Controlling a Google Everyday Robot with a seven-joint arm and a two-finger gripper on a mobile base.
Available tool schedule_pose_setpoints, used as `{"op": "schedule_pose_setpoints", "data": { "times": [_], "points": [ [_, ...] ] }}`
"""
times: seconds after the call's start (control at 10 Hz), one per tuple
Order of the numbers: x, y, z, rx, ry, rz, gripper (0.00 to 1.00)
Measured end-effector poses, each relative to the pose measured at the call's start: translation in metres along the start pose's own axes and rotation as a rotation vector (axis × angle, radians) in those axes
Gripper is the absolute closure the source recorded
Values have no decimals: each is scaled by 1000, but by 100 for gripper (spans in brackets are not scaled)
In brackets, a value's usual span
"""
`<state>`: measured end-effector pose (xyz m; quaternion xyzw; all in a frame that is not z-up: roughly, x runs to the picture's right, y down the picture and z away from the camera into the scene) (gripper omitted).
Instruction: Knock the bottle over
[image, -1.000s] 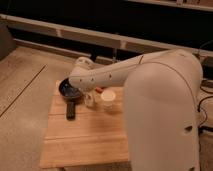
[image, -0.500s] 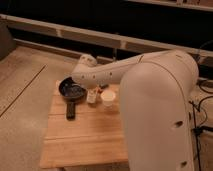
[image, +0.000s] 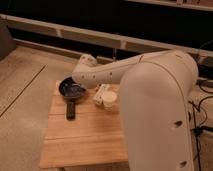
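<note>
Wooden table (image: 85, 142) in the middle of the view, pale slatted top, speckled floor (image: 22, 95) all round it. White robot arm (image: 150, 95) sweeping in from the right, huge in the foreground, narrowing toward the far side of the table. Gripper (image: 89, 84) down at the far end of that arm, low over the back of the tabletop, between the pan and the bottle. Tucked under the wrist there, so no telling how it is set.

Bottle (image: 99, 93) right there, near the back edge of the table, just right of the gripper end and touching or almost touching the white cup (image: 109, 99). Small, narrow, pale with a yellowish tint. Tilted, not upright: long axis slanting, upper end toward the back and right, lower end toward the front and left. Hard to say whether fully down on the wood or leaning against the cup.

Cup standing upright, mouth up, just right of the bottle. Black round pan (image: 72, 89) to the left, near the back left corner, handle (image: 71, 110) pointing toward the front of the table. Dark wall and a long pale rail (image: 65, 31) behind. Cables (image: 200, 107) on the floor at the right.
</note>
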<state>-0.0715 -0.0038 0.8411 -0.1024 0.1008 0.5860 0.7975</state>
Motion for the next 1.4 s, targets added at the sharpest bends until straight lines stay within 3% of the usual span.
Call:
{"op": "schedule_pose_setpoints", "data": {
  "times": [0.5,1.4],
  "points": [
    [0,0,1,0,1,0,22],
    [1,0,1,1,2,0,20]
  ]
}}
